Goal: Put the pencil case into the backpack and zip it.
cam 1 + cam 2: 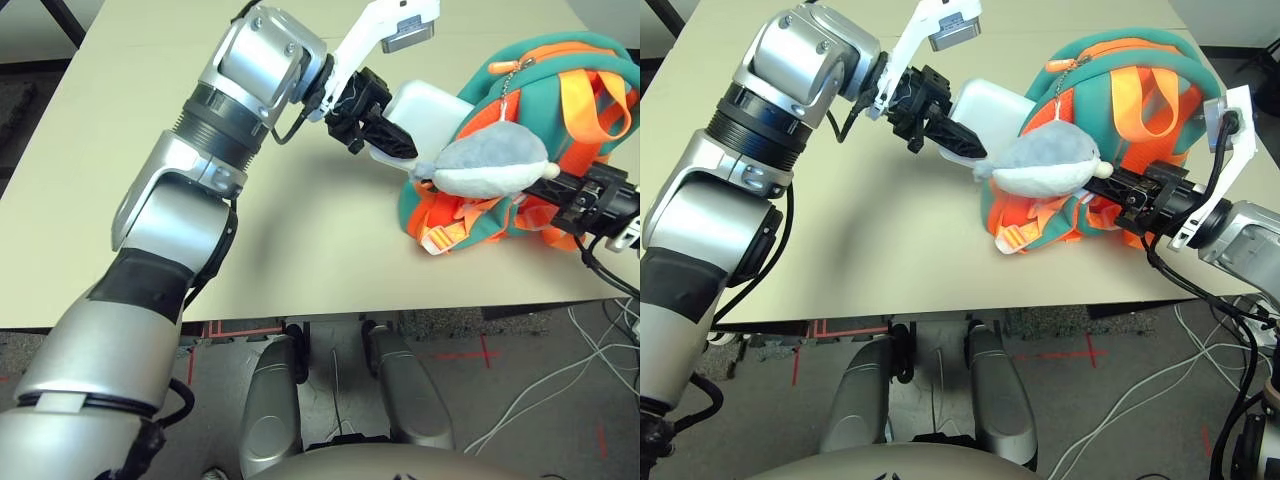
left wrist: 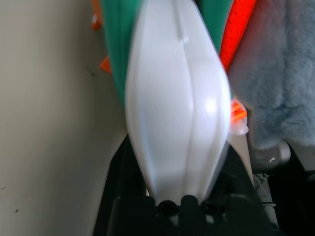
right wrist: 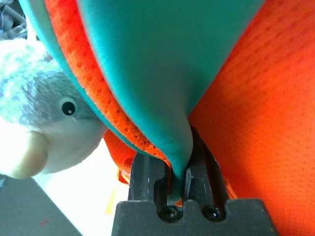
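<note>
Nearest, at about four o'clock on the table point(image 1: 300, 260), the right gripper point(image 1: 1118, 183) is clamped on a fold of the backpack point(image 1: 560, 70); the right wrist view shows teal fabric pinched between its two fingers, with orange mesh on either side. That hold seems meant to keep the bag steady and its mouth open.

Farther in, toward one o'clock, the left gripper point(image 1: 385, 135) grips the case point(image 1: 430, 105) by its near end, edge-on, with the far end pushed against the bag's side. The case is not yet inside, as far as I can tell.

To do this step well, I judge the case should slide in along its long axis, kept thin-side to the opening, while the right claw pulls the fabric away to widen the gap.

The plush fish point(image 1: 490, 165) hangs just in front of the entry, beside the case, and could snag or block the view. Loose orange straps point(image 1: 585, 95) lie at the far side, near two o'clock.
</note>
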`<state>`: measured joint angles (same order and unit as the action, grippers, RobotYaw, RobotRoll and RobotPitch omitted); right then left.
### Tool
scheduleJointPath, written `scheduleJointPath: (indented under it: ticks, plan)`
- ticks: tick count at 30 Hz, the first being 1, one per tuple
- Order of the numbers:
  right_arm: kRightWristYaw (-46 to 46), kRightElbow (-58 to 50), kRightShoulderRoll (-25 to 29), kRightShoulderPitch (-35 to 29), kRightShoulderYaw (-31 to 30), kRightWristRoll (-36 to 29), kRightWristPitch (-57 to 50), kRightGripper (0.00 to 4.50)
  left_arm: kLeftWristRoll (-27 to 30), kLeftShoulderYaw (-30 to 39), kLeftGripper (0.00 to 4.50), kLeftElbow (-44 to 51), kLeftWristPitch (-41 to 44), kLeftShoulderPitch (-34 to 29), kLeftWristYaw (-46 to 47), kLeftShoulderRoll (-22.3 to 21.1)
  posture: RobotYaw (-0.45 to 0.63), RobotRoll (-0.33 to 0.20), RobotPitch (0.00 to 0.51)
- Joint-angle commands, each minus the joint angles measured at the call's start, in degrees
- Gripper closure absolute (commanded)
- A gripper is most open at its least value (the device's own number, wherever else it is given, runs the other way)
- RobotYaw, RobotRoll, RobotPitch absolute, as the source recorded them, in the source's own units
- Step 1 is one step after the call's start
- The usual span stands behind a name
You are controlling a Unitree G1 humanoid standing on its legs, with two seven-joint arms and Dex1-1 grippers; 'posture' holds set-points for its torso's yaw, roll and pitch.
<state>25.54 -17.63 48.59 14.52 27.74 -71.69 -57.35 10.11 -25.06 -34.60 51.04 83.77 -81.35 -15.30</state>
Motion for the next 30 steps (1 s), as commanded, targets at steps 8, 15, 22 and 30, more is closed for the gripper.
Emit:
scheduleJointPath:
  ticks: [8, 15, 22, 30]
  plan:
    - [0.3, -0.1, -0.1, 0.1, 0.0, 0.7, 0.1, 4.44, 5.1, 8.6, 0.30, 4.9, 2.0, 0.4, 1.6, -2.2, -0.17, 0.000, 0.264]
    - [0.8, 0.6, -0.3, 0.9, -0.6, 1.3, 0.4, 4.44, 4.6, 10.2, 2.89, 5.1, 0.7, 0.3, 4.2, -5.2, -0.16, 0.000, 0.257]
    - [1.3, 1.0, -0.6, 1.6, -1.0, 2.1, 0.1, 4.44, 4.8, 10.7, 4.50, 5.2, -0.3, -0.4, 6.6, -4.3, -0.16, 0.000, 0.257]
    - [1.1, 0.8, -0.9, 1.7, -0.8, 2.2, -0.3, 4.44, 5.2, 10.5, 4.50, 5.0, -0.2, -0.8, 7.2, -2.9, -0.17, 0.000, 0.259]
